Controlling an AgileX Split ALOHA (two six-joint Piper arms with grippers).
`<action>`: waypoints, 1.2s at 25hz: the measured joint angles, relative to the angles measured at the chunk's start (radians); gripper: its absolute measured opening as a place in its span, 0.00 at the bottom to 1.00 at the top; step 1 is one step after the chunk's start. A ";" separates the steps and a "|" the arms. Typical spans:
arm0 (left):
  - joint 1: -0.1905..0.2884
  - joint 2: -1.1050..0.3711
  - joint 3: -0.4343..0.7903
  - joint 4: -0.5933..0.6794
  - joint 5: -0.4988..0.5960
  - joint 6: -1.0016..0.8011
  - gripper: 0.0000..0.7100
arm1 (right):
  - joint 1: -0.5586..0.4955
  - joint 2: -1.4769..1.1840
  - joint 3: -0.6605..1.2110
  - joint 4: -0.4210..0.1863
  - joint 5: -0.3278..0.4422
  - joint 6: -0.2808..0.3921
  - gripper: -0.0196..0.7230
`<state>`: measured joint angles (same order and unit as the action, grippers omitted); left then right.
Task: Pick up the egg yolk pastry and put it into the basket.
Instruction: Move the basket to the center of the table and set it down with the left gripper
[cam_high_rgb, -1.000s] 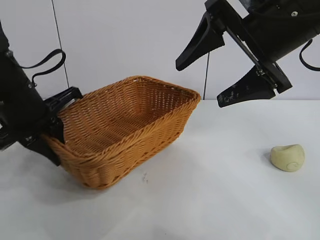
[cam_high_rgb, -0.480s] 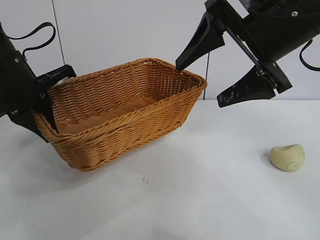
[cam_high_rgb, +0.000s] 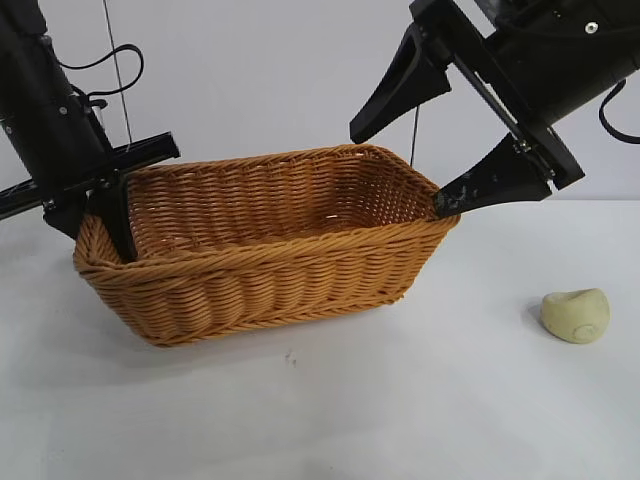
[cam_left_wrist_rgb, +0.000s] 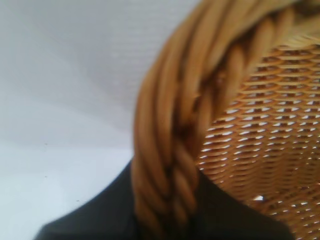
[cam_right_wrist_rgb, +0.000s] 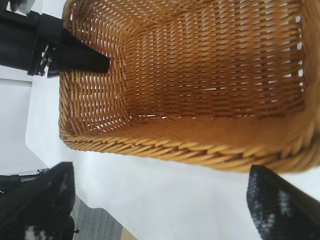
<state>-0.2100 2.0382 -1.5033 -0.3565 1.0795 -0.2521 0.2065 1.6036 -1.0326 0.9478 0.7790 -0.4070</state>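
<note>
The basket (cam_high_rgb: 265, 240) is clamped at its left rim by the left gripper (cam_high_rgb: 105, 215), jaws narrowed on the braid, apparently to position it as a target. Its long axis runs left to right, opening upward. The right gripper (cam_high_rgb: 440, 150) hangs wide open and empty above the right rim — the egg yolk pastry (cam_high_rgb: 576, 315) lies apart on the table (cam_high_rgb: 420, 400), swirled face toward the camera.

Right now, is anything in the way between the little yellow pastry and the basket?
Nothing visible lies on the white table between the egg yolk pastry and the basket. The right end effector, open, hangs over the basket's near end, above that path. The left end effector grips the far rim.
</note>
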 joint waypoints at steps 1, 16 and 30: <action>-0.008 0.006 -0.011 0.015 0.012 0.016 0.20 | 0.000 0.000 0.000 -0.001 0.000 0.000 0.89; -0.065 0.088 -0.068 0.040 -0.006 0.072 0.20 | 0.000 0.000 0.000 -0.001 0.000 0.000 0.89; -0.063 0.149 -0.069 0.047 -0.045 0.073 0.24 | 0.000 0.000 0.000 -0.003 0.001 0.000 0.89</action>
<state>-0.2730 2.1873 -1.5724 -0.3100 1.0348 -0.1786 0.2065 1.6036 -1.0326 0.9444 0.7801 -0.4070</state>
